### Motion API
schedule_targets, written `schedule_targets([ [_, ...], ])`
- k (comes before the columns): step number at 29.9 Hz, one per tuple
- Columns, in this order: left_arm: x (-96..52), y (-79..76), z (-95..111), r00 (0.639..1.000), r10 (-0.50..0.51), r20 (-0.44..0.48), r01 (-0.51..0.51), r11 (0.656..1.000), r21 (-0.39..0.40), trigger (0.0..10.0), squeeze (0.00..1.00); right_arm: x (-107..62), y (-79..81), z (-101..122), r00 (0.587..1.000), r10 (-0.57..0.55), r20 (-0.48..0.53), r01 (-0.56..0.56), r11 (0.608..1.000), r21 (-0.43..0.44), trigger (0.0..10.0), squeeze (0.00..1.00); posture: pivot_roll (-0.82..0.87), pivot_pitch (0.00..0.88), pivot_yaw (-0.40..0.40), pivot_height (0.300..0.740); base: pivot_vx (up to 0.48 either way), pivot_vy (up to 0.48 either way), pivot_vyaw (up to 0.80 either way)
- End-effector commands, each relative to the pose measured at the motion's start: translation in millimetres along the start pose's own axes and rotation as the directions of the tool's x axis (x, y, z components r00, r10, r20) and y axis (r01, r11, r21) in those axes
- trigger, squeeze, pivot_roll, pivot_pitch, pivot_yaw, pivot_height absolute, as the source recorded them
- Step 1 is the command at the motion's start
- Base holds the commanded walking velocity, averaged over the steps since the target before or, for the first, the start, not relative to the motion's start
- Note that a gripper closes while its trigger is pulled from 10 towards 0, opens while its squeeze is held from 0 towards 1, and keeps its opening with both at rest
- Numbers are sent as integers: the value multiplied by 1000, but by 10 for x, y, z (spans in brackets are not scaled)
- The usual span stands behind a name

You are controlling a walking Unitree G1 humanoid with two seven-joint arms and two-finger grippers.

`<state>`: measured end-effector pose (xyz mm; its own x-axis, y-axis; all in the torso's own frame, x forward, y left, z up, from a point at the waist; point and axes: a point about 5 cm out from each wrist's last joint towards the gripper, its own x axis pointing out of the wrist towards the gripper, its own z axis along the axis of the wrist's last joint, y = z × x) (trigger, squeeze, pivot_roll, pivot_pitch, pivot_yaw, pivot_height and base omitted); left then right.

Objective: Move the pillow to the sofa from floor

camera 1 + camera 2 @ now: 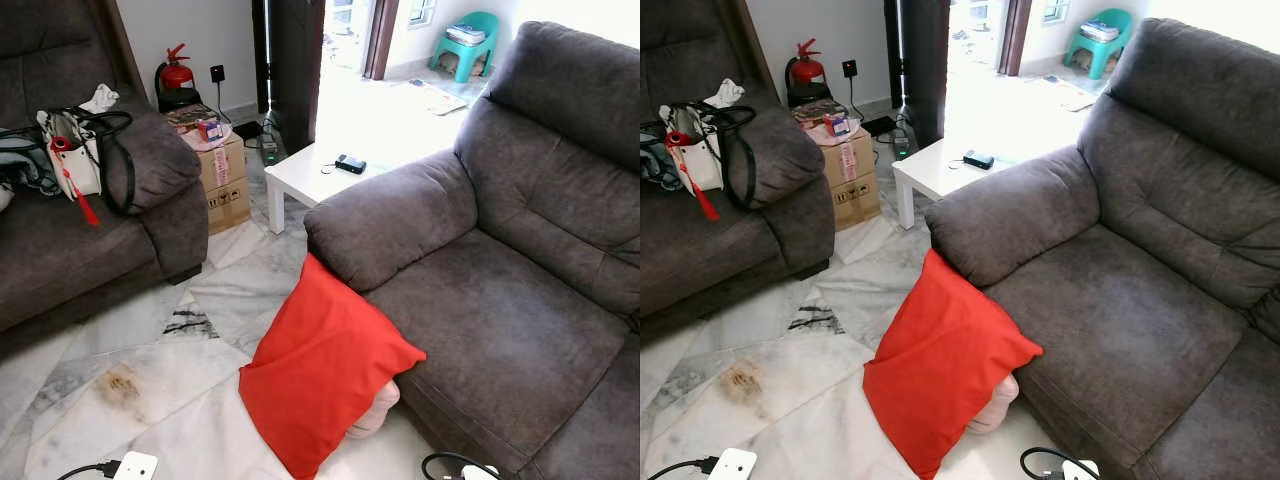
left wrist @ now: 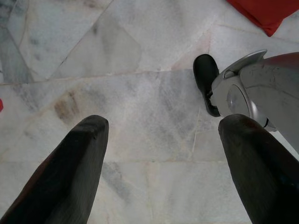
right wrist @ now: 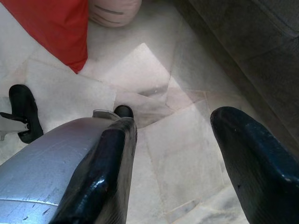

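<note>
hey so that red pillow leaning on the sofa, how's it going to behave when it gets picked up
The red pillow looks plump and cloth-covered, so it is probably light and soft, and likely to sag around a two-finger pinch. It stands on a corner against the sofa front, so a nudge may topple it onto the floor. The smaller pale cushion behind it might shift too.

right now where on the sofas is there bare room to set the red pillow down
The seat of the grey fabric sofa on the right is bare, bordered by its padded armrest and backrest; the red square pillow leans against its front. The left grey sofa is crowded near its arm by a white handbag. Both grippers, left and right, hang open above the floor.
</note>
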<state>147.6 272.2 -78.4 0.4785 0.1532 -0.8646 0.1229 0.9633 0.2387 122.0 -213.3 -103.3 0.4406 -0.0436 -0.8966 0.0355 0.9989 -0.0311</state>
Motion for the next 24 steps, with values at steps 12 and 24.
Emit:
schedule_targets([
  [12,-7,-8,-53,1000,-5,-17,5,1000,-4,10000,0,-7,-28,4,999,-19,27,18,999,37,10000,0,25,51,-67,740,140,0,-200],
  [24,-6,-7,-50,1000,-7,-17,7,1000,-1,10000,0,-6,-25,-3,1000,-16,17,16,999,39,10000,0,22,51,-65,740,249,0,-163],
])
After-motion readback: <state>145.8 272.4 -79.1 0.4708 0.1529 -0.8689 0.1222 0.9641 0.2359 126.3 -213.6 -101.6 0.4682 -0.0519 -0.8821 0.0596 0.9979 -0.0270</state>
